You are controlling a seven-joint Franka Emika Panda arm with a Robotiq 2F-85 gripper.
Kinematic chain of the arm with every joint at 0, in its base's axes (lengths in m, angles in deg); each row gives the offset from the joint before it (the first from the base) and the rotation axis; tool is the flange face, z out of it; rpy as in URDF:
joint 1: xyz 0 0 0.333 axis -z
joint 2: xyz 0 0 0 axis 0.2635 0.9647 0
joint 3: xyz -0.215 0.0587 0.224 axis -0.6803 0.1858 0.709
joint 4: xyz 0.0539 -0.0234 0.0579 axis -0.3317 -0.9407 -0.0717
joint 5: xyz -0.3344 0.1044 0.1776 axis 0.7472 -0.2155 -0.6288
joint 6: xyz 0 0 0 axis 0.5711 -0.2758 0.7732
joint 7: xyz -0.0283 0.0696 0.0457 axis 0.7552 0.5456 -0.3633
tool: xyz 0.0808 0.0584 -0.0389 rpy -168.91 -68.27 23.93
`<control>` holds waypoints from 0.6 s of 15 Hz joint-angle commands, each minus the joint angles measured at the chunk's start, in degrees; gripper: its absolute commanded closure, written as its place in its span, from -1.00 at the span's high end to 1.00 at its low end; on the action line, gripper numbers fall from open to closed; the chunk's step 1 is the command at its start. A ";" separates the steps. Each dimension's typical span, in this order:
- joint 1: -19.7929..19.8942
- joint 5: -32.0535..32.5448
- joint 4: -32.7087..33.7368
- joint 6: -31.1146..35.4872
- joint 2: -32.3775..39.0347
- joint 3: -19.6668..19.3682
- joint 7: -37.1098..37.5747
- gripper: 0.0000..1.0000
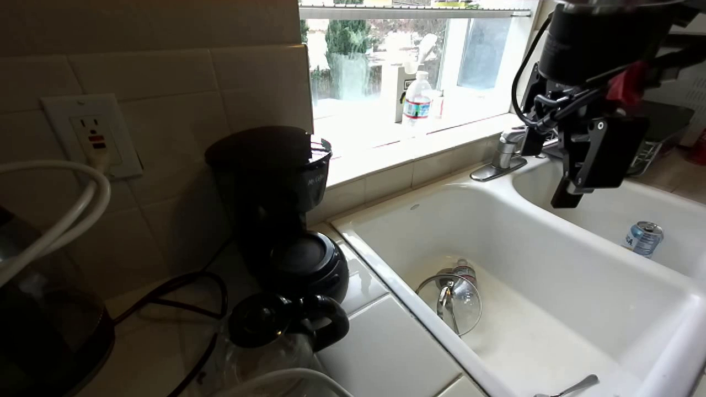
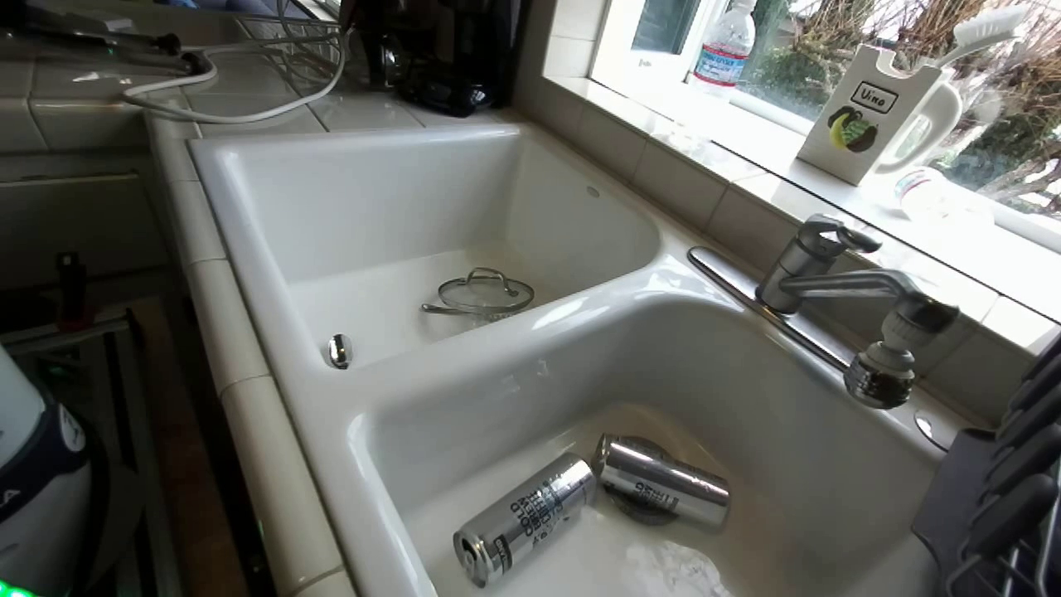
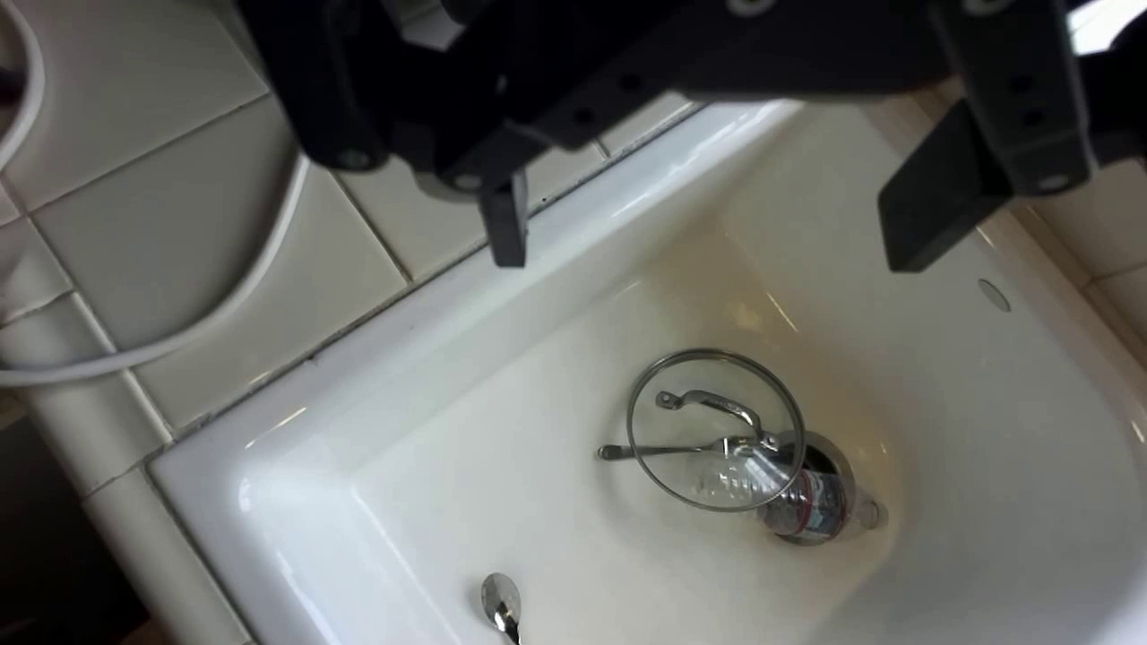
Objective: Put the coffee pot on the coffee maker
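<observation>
One coffee pot (image 1: 263, 330) sits up close on shiny tiles (image 1: 386, 342). The black coffee maker (image 1: 259, 190) is just behind it. Next is the white sink (image 1: 529, 320) (an exterior view shows a blue can (image 1: 645, 238) there; the wrist view doesn't). Above it, the gripper (image 3: 708, 255) is spread wide. Farthest is a bright window (image 1: 380, 66).

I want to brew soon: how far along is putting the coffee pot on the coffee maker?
Done: nothing of the placing that shows; the coffee pot is beside the coffee maker, off its round base plate. In hand: nothing; the fingers stand open and apart from the pot. Left: apparently the whole job, so reaching the pot, gripping it, and setting it on that plate.
</observation>
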 commanded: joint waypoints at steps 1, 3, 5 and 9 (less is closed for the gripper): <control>-1.67 -0.78 0.03 3.07 2.42 -1.20 -3.38 1.00; -2.61 -3.11 -1.68 10.72 4.03 -1.65 -7.02 1.00; -3.28 -5.84 -4.19 20.15 5.54 -1.80 -9.72 1.00; -4.27 -12.79 -10.19 37.98 8.14 -1.91 -15.07 1.00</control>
